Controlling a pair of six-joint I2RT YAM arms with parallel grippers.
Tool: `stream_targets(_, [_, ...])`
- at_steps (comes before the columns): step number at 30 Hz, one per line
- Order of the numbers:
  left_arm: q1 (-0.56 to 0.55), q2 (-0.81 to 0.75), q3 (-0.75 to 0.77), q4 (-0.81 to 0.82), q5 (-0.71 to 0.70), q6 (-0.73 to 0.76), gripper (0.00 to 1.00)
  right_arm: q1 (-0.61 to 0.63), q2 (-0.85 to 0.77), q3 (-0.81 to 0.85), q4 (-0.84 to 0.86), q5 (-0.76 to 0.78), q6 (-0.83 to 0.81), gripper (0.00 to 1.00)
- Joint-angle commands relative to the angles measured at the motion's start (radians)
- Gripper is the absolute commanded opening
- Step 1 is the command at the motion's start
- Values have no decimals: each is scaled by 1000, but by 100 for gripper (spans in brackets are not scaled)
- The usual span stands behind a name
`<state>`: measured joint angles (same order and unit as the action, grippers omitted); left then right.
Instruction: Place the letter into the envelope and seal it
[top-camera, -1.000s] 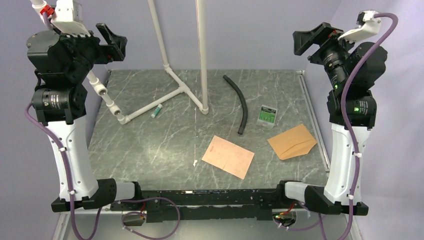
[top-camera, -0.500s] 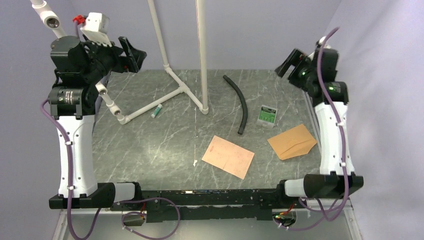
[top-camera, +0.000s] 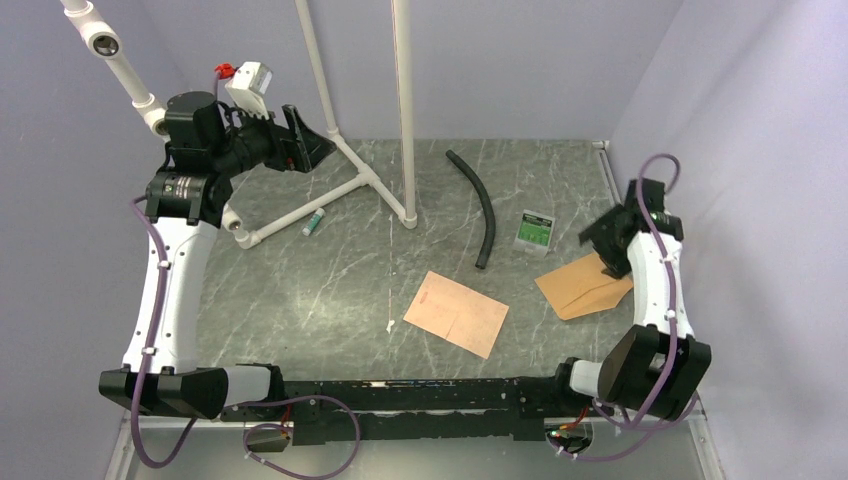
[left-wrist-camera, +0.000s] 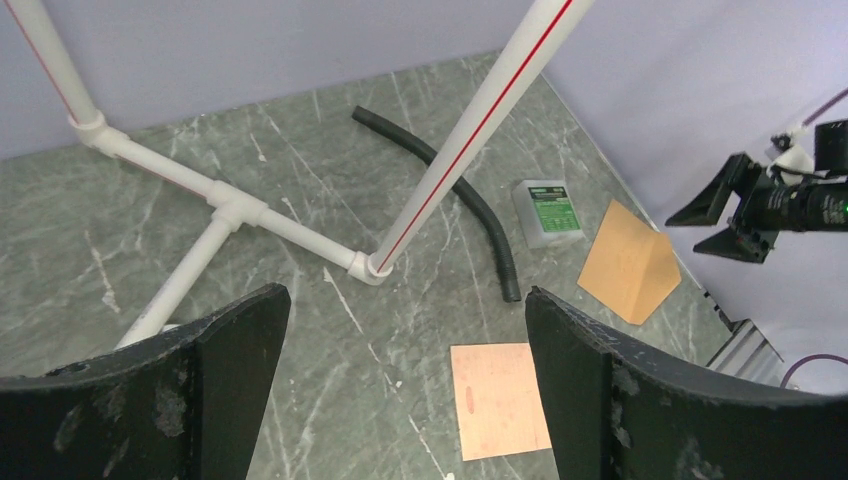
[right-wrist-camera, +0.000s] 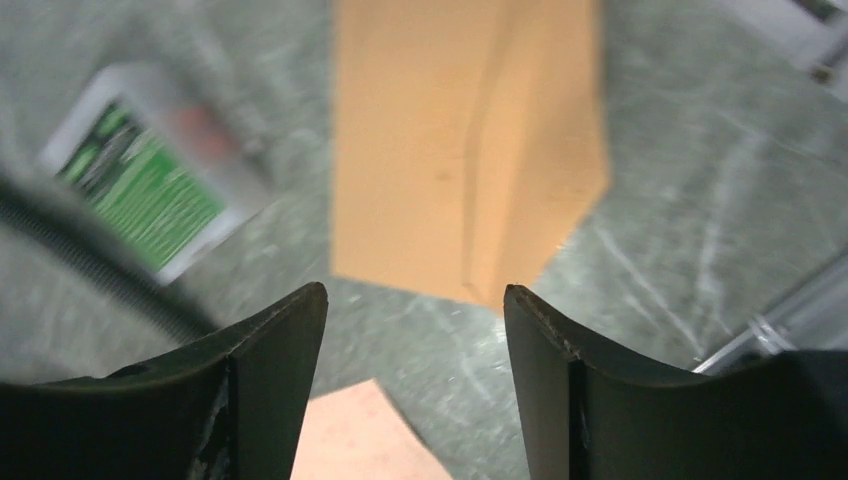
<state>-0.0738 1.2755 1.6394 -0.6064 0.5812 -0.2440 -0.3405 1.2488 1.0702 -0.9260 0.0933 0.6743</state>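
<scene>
The letter (top-camera: 456, 313) lies flat on the tabletop (top-camera: 300, 290), a little toward 5 o'clock from its middle in the top view, with nothing touching it. The envelope (top-camera: 580, 283) lies apart from it at about 2 to 3 o'clock, near the tabletop's right edge, its pointed flap end toward 5 o'clock.

The right fingers (right-wrist-camera: 270, 370) hang over the envelope's far part, pointing down at it. They are partly spread, with nothing between them, and in the wrist view the envelope shows through the gap. They do not touch the paper.

A green-labelled packet (top-camera: 536, 229) sits at 11 o'clock from the envelope, close to it but apart. A curved black hose (top-camera: 482, 210) lies just beyond the letter at 12 to 1 o'clock.

A white pipe frame (top-camera: 360, 180) stands at 10 to 11 o'clock from the letter, with a small tube (top-camera: 315, 222) lying beside its foot. The left fingers (left-wrist-camera: 230, 370) are raised high over the far left of the tabletop, spread wide and empty, and face across toward the hose and envelope
</scene>
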Motion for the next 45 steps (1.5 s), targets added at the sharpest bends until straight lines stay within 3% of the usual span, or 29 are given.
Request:
stream_targets(1, [-20, -31, -23, 53, -6, -20, 93, -48, -105, -110, -1, 205, 102, 67])
stream_targets(13, [-77, -3, 14, 6, -108, 22, 93, -124, -226, -338, 112, 263, 169, 64])
stream_targets(31, [-112, -7, 50, -38, -193, 69, 93, -195, -92, -482, 471, 74, 95, 57])
stream_targets(36, [-113, -8, 48, -34, -195, 69, 93, -196, -64, -477, 488, 58, 78, 43])
stream_targets(39, [-113, -8, 45, -28, -192, 65, 93, -195, -57, -460, 464, 51, 74, 21])
stream_targets(45, [-113, -7, 35, -18, -187, 49, 93, -195, -113, -433, 399, -5, 64, 0])
